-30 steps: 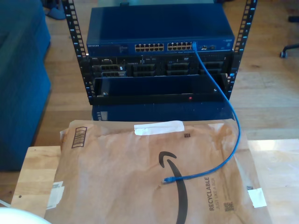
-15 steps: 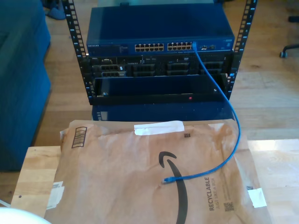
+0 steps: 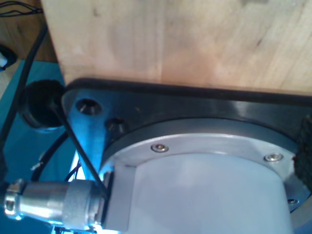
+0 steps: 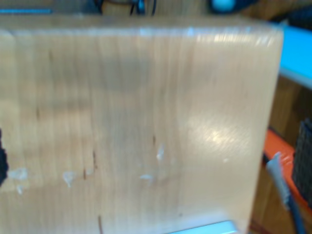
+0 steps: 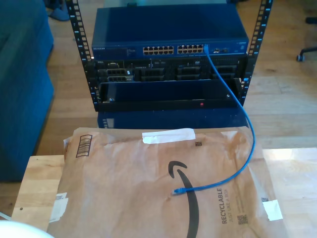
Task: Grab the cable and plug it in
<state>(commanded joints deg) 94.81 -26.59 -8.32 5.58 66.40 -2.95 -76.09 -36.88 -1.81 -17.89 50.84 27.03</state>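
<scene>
Nothing moved — cable plugged into switch at 12 o'clock, free plug on mailer; both grippers' jaws are open.

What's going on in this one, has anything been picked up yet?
Nothing is being handled yet. The blue cable has one end in the blue network switch in the rack; its free plug lies loose on the brown paper mailer on the wooden table. The wrist views show table wood, with no cable at either gripper.
</scene>
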